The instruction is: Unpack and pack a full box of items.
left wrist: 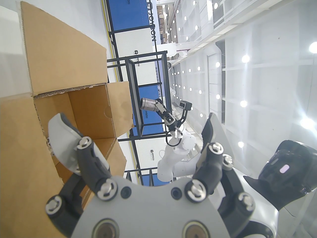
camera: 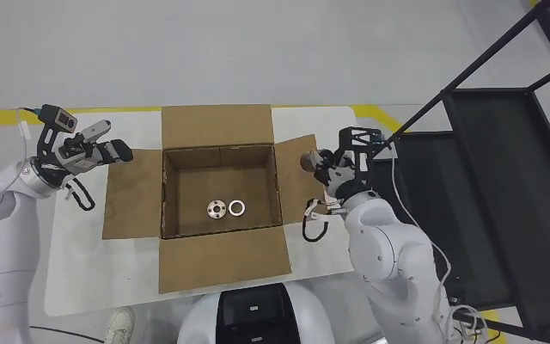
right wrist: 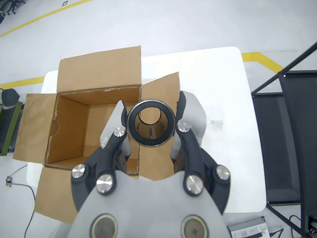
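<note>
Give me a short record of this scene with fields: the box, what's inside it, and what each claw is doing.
Surface: white table
Container: cardboard box on the table, all four flaps folded outward
Inside: grey ring and white ring, side by side on the box bottom
Right arm: right claw shut on metal cylinder, held above the flap on its side of the box
Left arm: left claw open and empty, raised past the opposite flap
</note>
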`<state>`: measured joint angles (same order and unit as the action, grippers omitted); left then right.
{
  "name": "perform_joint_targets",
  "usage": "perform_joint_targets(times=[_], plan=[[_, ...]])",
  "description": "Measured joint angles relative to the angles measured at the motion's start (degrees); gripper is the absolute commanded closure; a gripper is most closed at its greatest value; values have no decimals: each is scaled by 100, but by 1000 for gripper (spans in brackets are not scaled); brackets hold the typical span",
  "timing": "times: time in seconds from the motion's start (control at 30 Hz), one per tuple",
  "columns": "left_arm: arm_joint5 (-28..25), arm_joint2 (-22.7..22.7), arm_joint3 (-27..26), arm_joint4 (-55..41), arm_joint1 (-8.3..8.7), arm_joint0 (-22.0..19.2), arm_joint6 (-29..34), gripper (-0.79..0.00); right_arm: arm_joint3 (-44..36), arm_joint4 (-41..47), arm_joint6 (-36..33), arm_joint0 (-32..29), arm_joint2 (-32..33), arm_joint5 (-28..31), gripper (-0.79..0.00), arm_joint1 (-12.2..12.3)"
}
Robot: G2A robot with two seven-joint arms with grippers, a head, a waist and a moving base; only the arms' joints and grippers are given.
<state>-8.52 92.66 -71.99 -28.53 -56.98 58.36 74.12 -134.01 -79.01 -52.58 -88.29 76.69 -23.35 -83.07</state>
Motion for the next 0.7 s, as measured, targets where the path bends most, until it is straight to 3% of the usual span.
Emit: perform_joint_targets(times=[0.3, 0.7], plan=[[0, 0, 0, 0, 0, 0, 0, -785, 381, 212, 212, 31, 586, -177, 0, 10], [0, 0, 0, 0, 0, 0, 0, -785, 1349, 126, -165, 417, 838, -640, 0, -4]])
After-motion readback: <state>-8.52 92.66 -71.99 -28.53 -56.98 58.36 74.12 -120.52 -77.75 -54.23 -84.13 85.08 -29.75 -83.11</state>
